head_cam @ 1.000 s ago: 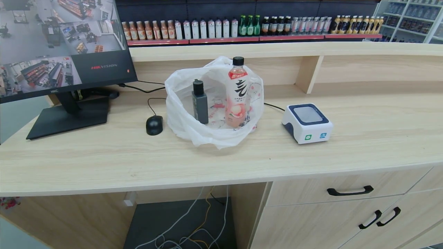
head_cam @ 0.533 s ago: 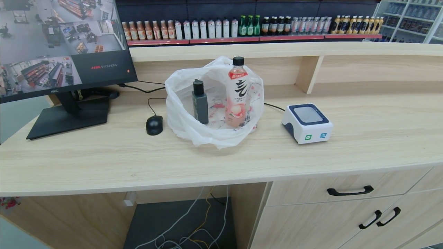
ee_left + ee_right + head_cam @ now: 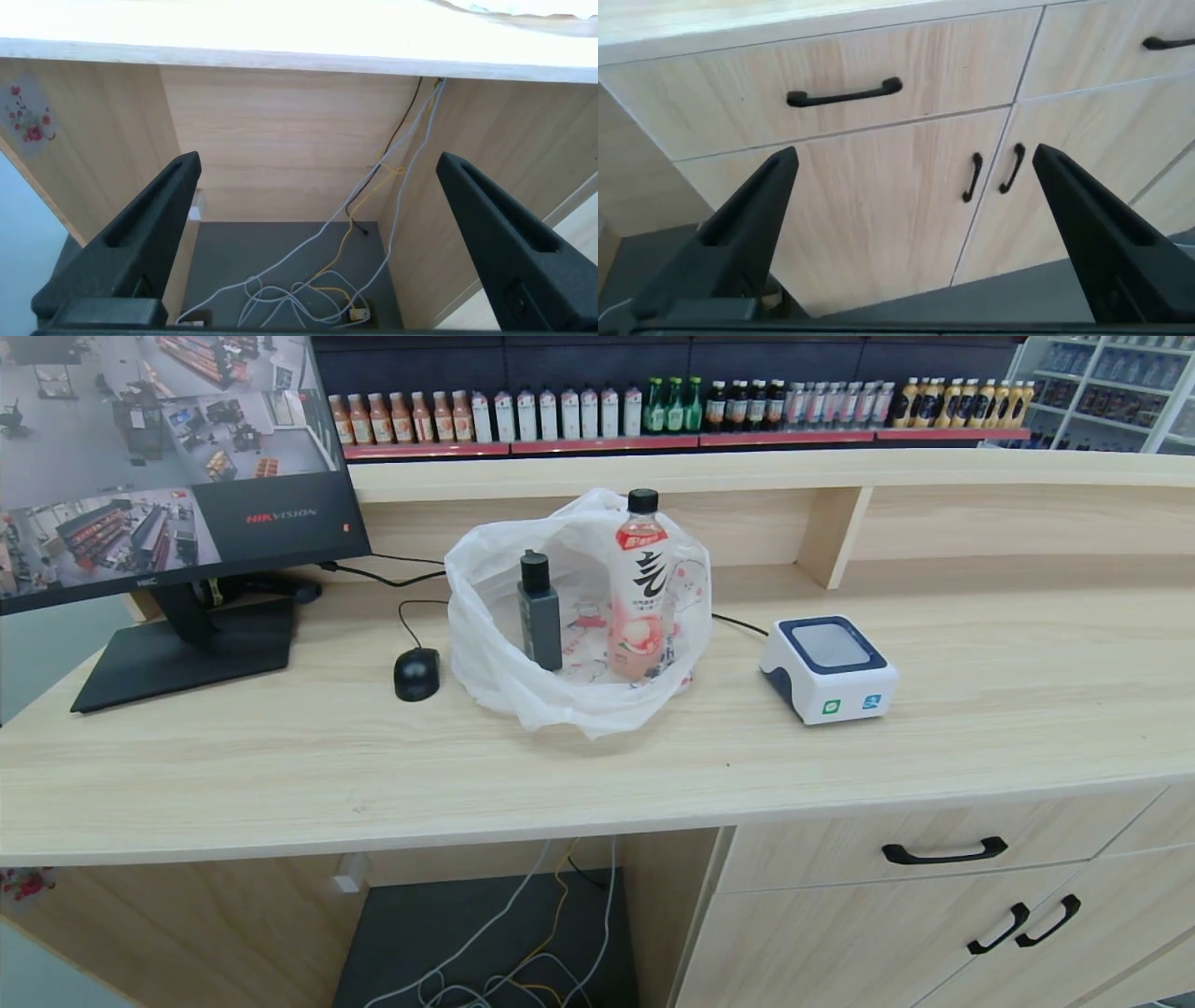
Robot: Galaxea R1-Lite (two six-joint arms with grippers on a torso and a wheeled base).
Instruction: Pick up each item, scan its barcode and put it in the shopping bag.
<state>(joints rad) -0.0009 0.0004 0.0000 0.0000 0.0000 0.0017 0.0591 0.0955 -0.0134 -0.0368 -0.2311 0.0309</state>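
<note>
Nothing has moved since the earlier frames: every item on the pale wooden counter (image 3: pixel 280 756) sits where it did. The thin white plastic shopping bag (image 3: pixel 485 658) stands open near the middle of the counter. Inside it, upright, are a dark grey bottle with a black cap (image 3: pixel 540 616) and a taller pink peach-drink bottle with a black cap (image 3: pixel 640 593), side by side but apart. The white box-shaped barcode scanner with a blue-rimmed window (image 3: pixel 827 667) sits to the right of the bag, and a black computer mouse (image 3: pixel 416 673) just to its left.

The left gripper (image 3: pixel 318 163) is spread wide and empty, facing the recess under the counter where loose cables (image 3: pixel 318 280) lie. The right gripper (image 3: pixel 915 154) is likewise released and empty, facing the drawer's black handle (image 3: pixel 844 93).
</note>
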